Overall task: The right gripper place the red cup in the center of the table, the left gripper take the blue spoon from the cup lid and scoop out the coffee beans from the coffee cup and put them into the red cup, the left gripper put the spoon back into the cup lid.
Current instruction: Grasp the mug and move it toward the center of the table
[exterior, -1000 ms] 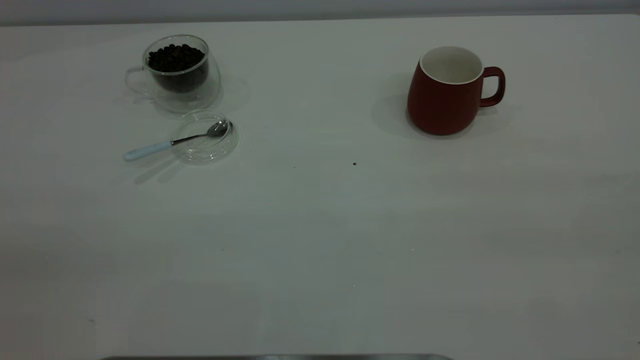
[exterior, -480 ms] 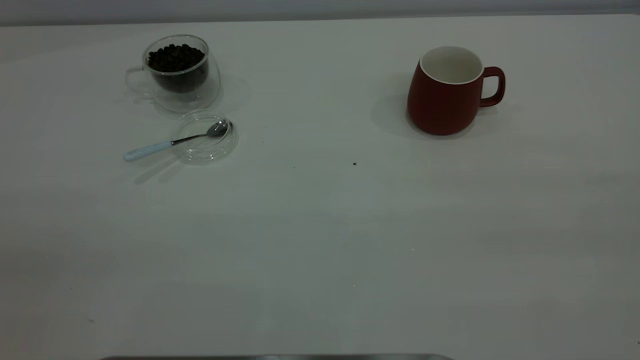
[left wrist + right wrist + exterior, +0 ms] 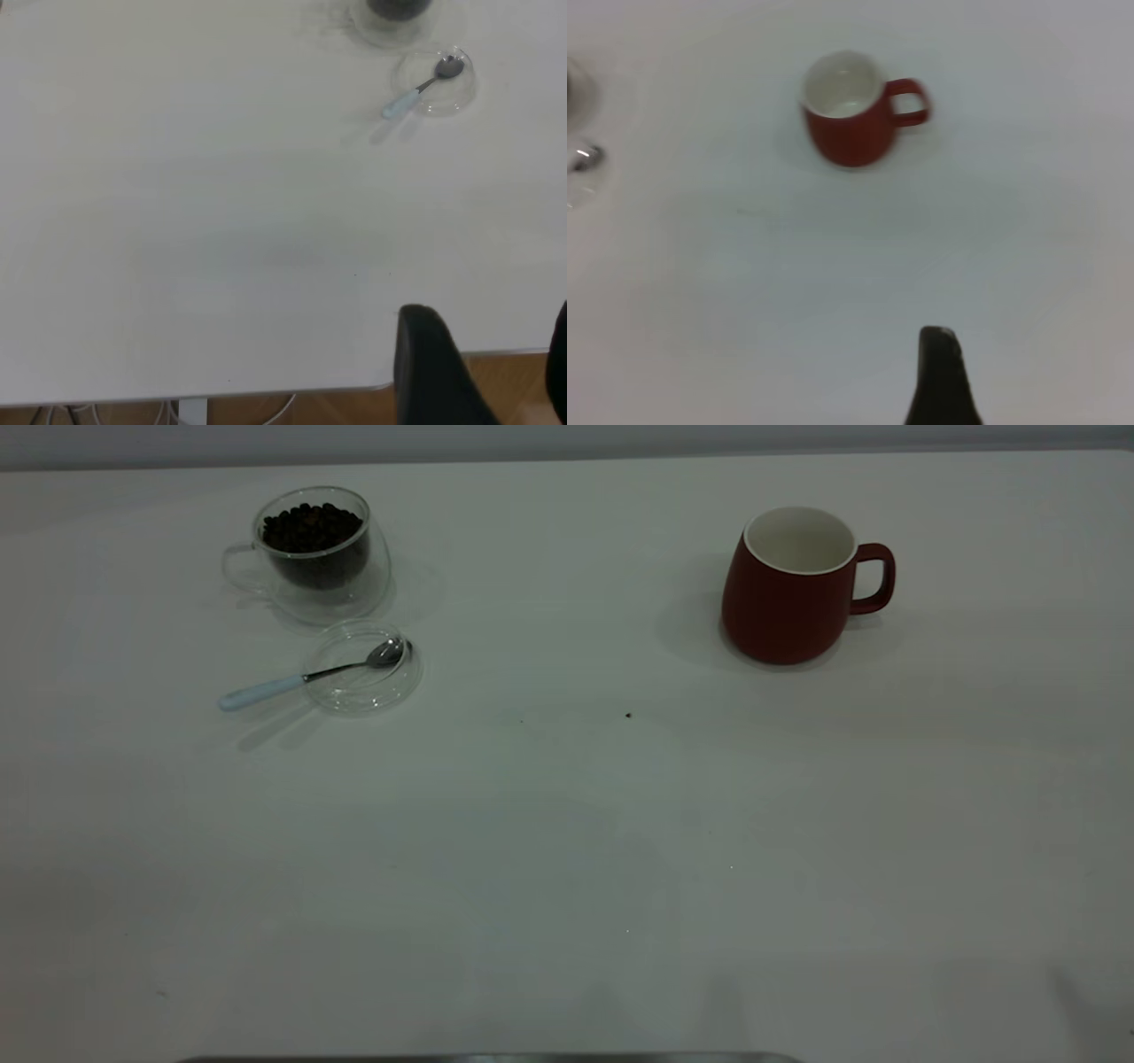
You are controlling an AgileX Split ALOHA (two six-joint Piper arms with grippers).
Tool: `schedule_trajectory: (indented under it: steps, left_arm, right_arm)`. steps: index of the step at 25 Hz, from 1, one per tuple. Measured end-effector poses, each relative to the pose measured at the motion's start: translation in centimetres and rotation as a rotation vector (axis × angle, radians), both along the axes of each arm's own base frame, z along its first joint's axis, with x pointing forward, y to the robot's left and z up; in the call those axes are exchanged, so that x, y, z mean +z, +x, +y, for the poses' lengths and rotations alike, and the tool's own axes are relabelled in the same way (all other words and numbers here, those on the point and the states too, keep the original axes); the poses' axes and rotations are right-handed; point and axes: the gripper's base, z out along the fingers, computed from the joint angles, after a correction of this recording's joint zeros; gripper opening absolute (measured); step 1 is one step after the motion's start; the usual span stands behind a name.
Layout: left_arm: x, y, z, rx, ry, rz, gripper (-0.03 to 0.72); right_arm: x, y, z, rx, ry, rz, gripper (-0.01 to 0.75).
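Nothing of the task had been done: the red cup stood upright at the upper right of the exterior frame, well apart from the centre of the table, handle pointing to frame right. Main risk judged: the mug's rounded belly could slip or tip under a sideways grasp, and a grip at the loop handle could let it swing. Second risk: the blue spoon lay low and thin, its bowl inside the cup lid and its pale handle overhanging toward frame left, so a pinch could skid the light lid or flick the spoon. The coffee cup, at upper left just beside the lid, held coffee beans nearly to the rim; spills during scooping seemed likely. The red cup was empty, white inside. The left gripper showed 2 fingers apart at the table's near edge. Of the right gripper only 1 finger showed; apart or together, cannot tell.
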Motion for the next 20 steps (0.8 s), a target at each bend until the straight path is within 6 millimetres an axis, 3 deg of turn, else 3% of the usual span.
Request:
schedule_trajectory:
  steps: [5,9,15,20]
  left_arm:
    - [0.0,0.0,0.0,0.0,0.0,0.0,0.379]
    - [0.0,0.0,0.0,0.0,0.0,0.0,0.379]
    - [0.0,0.0,0.0,0.0,0.0,0.0,0.379]
    - [0.0,0.0,0.0,0.0,0.0,0.0,0.379]
  right_arm:
    - [-2.7,6.1,0.6,0.0,0.035,0.085,0.585]
    - [-5.2,9.7,1.0,0.029,0.031,0.151,0.585]
    - [-6.1,16.3,1.9,0.128,-0.001,0.134,0.585]
    - [-8.8,22.2,2.4,0.183,-0.019,0.144,0.585]
